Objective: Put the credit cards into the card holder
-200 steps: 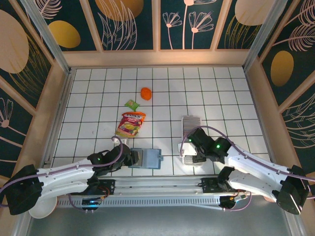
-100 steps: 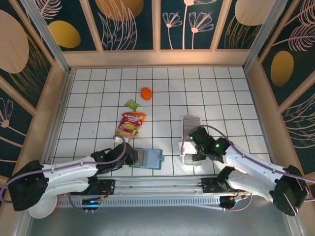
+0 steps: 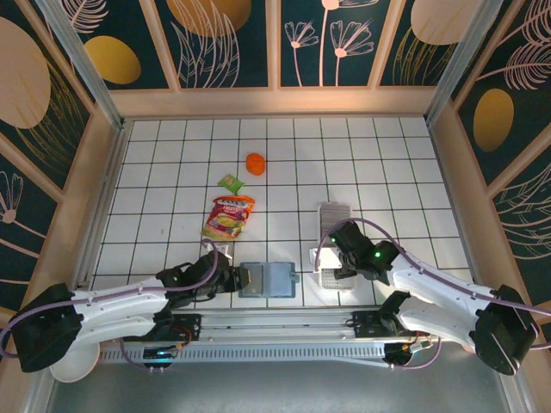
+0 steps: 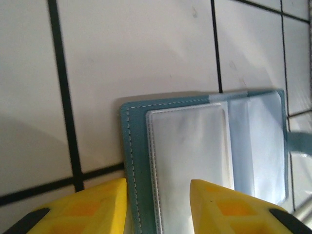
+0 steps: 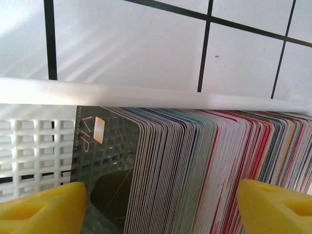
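The teal card holder (image 3: 274,280) lies open and flat near the front edge, its clear pockets (image 4: 190,151) facing up. My left gripper (image 3: 239,280) is low over its left end. In the left wrist view the left gripper (image 4: 158,207) is open, one yellow fingertip (image 4: 92,207) by the holder's stitched outer edge and the other on the clear pocket. The credit cards (image 5: 195,165) stand packed on edge in the white tray (image 5: 146,95); a dark VIP card fronts the row. My right gripper (image 5: 158,209) is open, straddling many cards. From above, the right gripper (image 3: 338,265) covers the tray's near half, cards (image 3: 332,215) showing beyond.
A red-yellow snack pouch (image 3: 227,217), a small green packet (image 3: 230,182) and an orange lump (image 3: 256,163) lie further back on the left-centre tiles. Wooden walls bound the tiled table. The metal rail runs along the near edge, just in front of the holder.
The card holder has slid a little to the right with my left gripper following, and the left jaws have narrowed. The right jaws have narrowed slightly around the cards.
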### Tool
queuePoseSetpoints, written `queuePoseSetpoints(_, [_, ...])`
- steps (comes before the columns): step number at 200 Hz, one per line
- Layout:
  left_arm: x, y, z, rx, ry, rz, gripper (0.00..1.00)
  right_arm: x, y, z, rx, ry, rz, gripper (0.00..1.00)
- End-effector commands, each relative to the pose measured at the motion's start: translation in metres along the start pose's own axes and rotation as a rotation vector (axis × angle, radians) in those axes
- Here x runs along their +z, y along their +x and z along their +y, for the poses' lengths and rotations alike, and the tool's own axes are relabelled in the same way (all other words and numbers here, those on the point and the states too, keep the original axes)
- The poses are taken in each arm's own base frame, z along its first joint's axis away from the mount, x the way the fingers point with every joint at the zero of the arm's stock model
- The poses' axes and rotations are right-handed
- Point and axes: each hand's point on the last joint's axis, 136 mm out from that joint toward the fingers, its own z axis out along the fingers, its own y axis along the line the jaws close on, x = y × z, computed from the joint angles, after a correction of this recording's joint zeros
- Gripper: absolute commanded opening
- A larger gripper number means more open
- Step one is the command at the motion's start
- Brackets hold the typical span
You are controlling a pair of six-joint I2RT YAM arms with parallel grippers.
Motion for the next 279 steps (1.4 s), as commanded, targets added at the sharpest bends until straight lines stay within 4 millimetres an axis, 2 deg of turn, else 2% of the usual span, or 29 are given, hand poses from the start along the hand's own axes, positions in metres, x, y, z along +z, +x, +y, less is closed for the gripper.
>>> queuePoseSetpoints(1, [-0.003,0.018,0.000,-0.026,0.036,0.077,0.38,0.002,0.002,-0.002,-0.045,0.011,0.007,0.78])
queuePoseSetpoints(48, [-0.005,0.023,0.000,-0.015,0.047,0.097,0.38,0.001,0.003,-0.006,-0.052,0.024,0.011,0.68])
queuePoseSetpoints(77, [-0.011,0.009,0.011,-0.005,-0.039,0.028,0.39,-0.002,0.004,-0.006,-0.052,0.021,0.011,0.60])
queuePoseSetpoints(96, [-0.016,0.002,0.009,-0.019,-0.024,-0.014,0.40,-0.005,0.004,-0.007,-0.054,0.025,0.009,0.58])
queuePoseSetpoints(140, [-0.020,-0.003,0.008,-0.030,-0.021,-0.044,0.40,-0.010,0.006,-0.006,-0.057,0.021,0.015,0.44])
queuePoseSetpoints(205, [-0.015,-0.002,0.006,-0.038,-0.017,-0.031,0.40,-0.013,0.009,-0.004,-0.054,0.019,0.018,0.40])
queuePoseSetpoints(279, [-0.012,-0.001,0.005,-0.039,-0.015,-0.023,0.39,-0.019,0.010,-0.014,-0.050,0.051,0.008,0.39])
